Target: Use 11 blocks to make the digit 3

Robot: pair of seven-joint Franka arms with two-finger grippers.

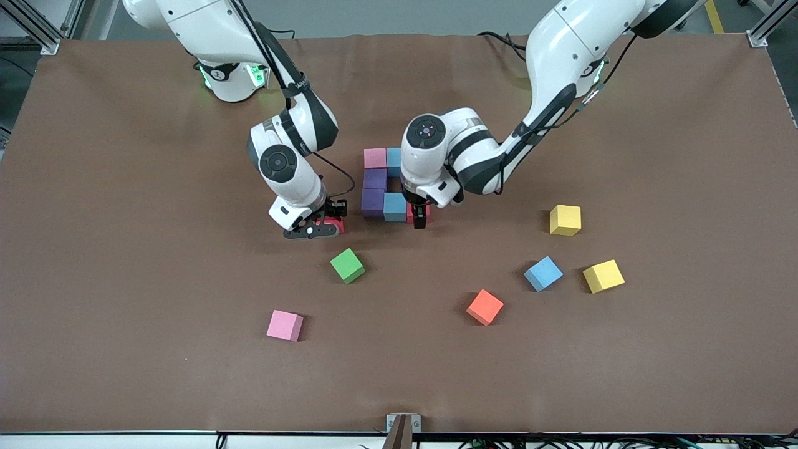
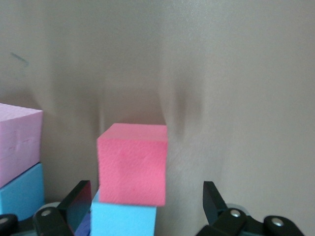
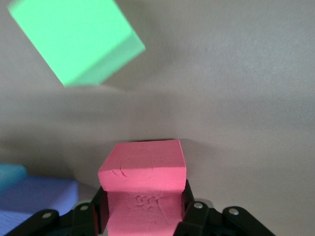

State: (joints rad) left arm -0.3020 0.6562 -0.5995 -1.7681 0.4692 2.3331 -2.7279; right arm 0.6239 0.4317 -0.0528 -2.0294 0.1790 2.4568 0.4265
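Right gripper (image 1: 324, 226) is clamping a red foam cube (image 3: 143, 184) above the brown table (image 1: 124, 280), fingers squeezing its sides; right arm is reaching out from its base, wrist bent straight down. This held cube is in the air just beside the partly built digit 3 (image 1: 383, 187), toward the right arm's end. Left gripper (image 1: 420, 218) is standing with jaws spread wide, released, raised above a second red foam cube (image 2: 132, 164) that is resting at the figure's corner against a light blue foam cube (image 1: 394, 207); left arm is folding in from its base, elbow high, wrist vertical. Figure so far is showing pink, light blue and two purple cubes joined. Loose blocks nearer the front camera: green foam cube (image 1: 347, 265), pink foam cube (image 1: 285, 325), orange foam cube (image 1: 485, 307), another light blue cube (image 1: 543, 274). Two yellow foam cubes (image 1: 565, 220) are lying toward the left arm's end.
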